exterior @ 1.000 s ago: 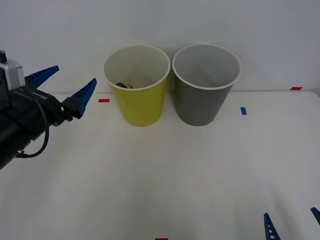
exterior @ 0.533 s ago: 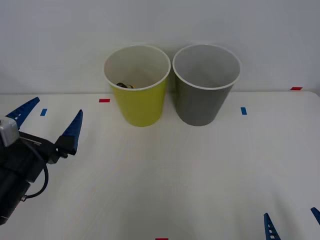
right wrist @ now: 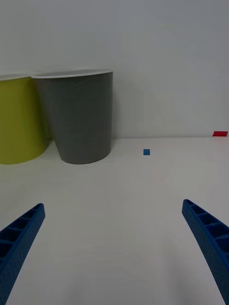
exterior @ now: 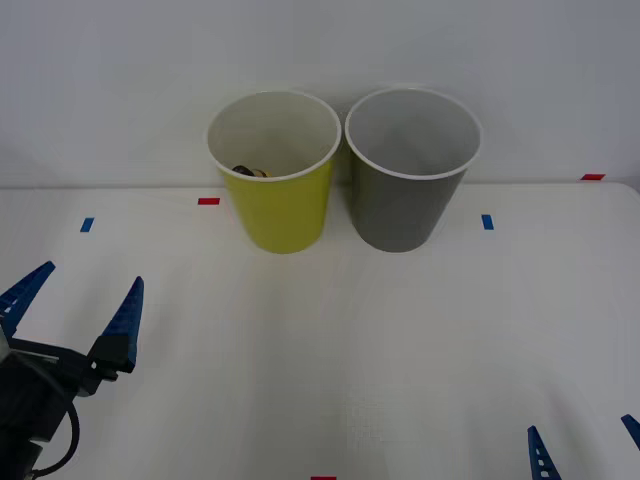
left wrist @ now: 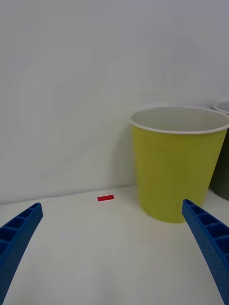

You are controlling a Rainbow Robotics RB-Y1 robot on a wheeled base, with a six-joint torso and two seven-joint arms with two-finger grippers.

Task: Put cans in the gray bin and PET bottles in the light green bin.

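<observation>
The light green bin (exterior: 272,205) stands upright at the back of the table, and the gray bin (exterior: 408,205) touches its right side. Low inside the green bin lies the PET bottle (exterior: 246,171), of which a dark cap and a bit of yellow show. Cans are out of view. My left gripper (exterior: 92,273) hangs open and empty at the front left, well short of the green bin (left wrist: 175,176). My right gripper (exterior: 580,425) is open at the front right edge, and in its wrist view the right gripper (right wrist: 113,205) faces the gray bin (right wrist: 80,119).
A white wall rises straight behind the bins. Small red tape marks (exterior: 208,201) and blue tape marks (exterior: 487,221) lie flat on the white table (exterior: 340,330). A wide stretch of bare tabletop separates the bins from both grippers.
My left gripper has drawn back from beside the green bin toward the front left of the table, staying open. The bins and the right gripper have not moved.
</observation>
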